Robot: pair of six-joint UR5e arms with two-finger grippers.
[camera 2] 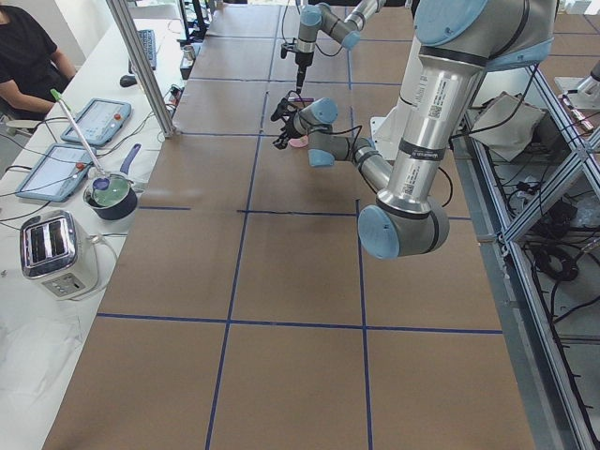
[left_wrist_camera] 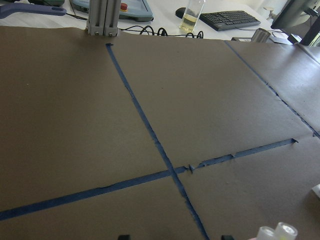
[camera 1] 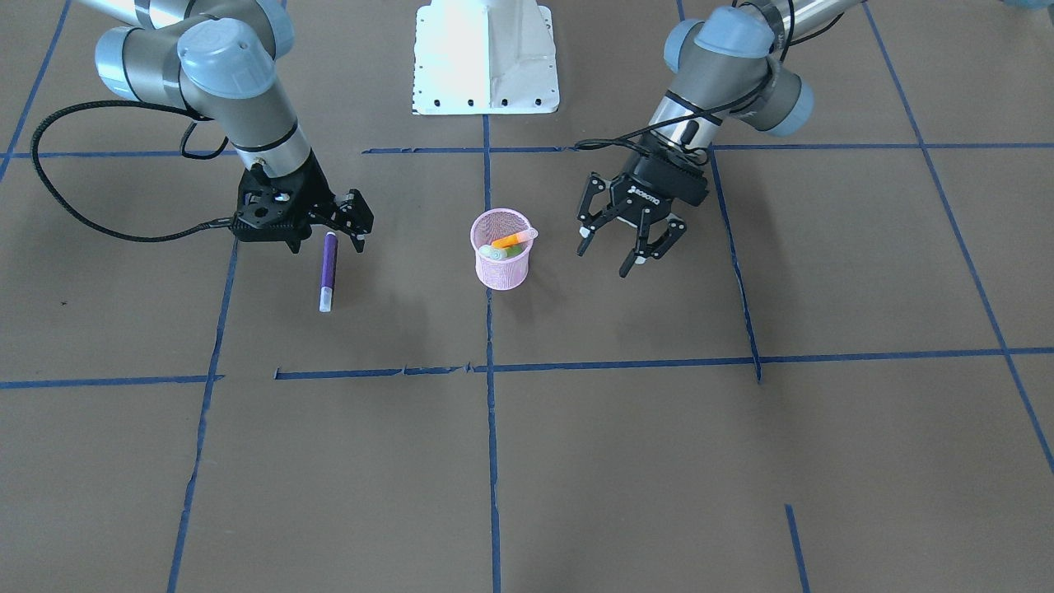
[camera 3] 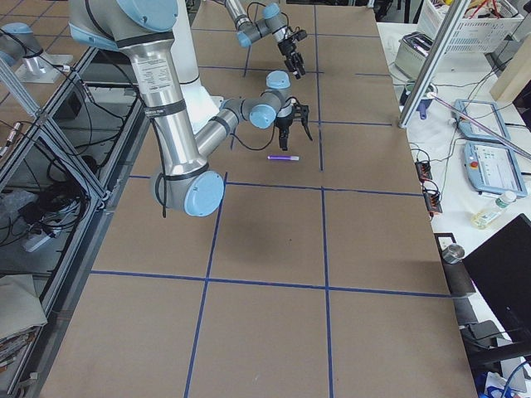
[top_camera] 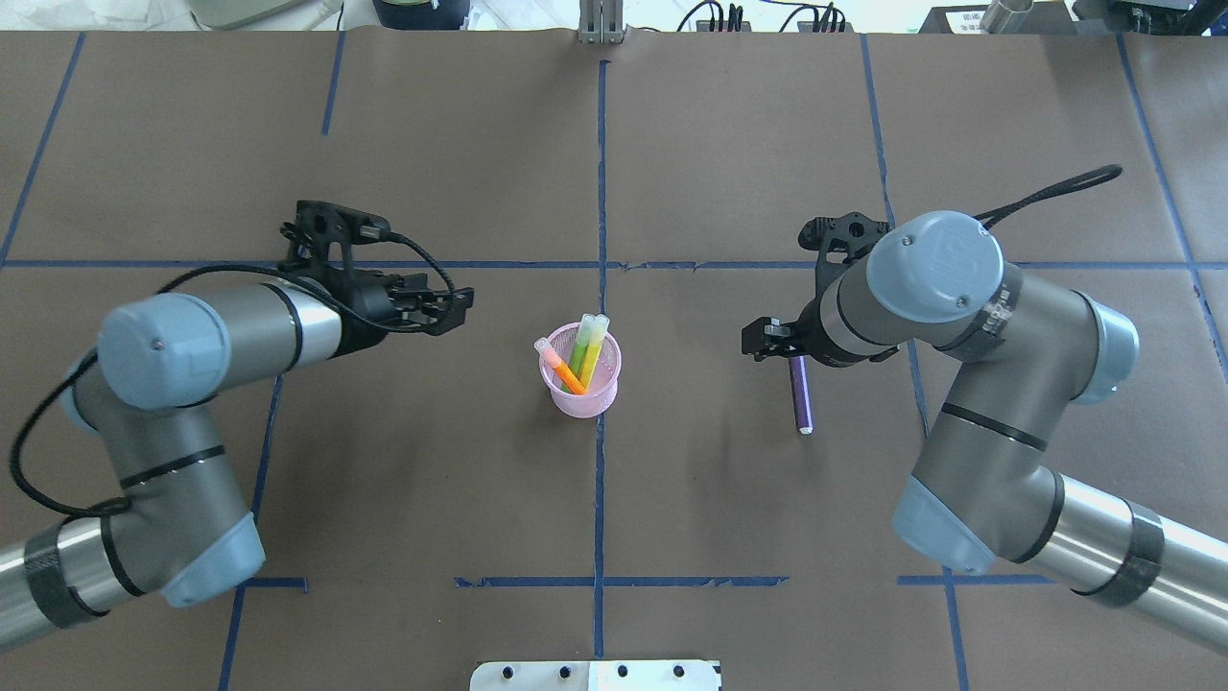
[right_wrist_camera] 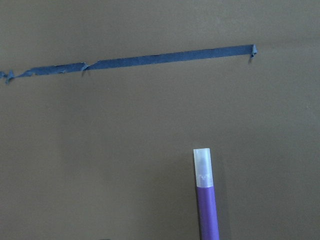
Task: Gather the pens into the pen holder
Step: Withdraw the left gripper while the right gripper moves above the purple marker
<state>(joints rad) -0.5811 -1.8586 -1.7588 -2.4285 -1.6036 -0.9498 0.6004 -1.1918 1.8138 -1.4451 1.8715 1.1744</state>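
1 pen left out: purple pen [camera 1: 328, 272], flat on the worktop [camera 1: 576, 461], well apart from the pen holder [camera 1: 501, 278] and on the robot's right side.
3 already in: orange pen [camera 1: 515, 240], green pen [top_camera: 581, 347] and yellowish pen [top_camera: 596, 345], all leaning in the pink mesh cup mid-worktop.
Long axis: near-to-far, running straight away from the robot.
Right end effector [camera 1: 356, 224]: hovers right over the purple pen. Fingers look apart with nothing in them. Its wrist view has the pen's capped end at bottom centre.
Left end effector [camera 1: 619, 257]: fingers wide apart and empty, near the holder's left side, nowhere near the purple pen.
Nearer arm: the right one, no contest.
Next move, my guess: straight drop, with the fingers closing across the barrel, not along it.
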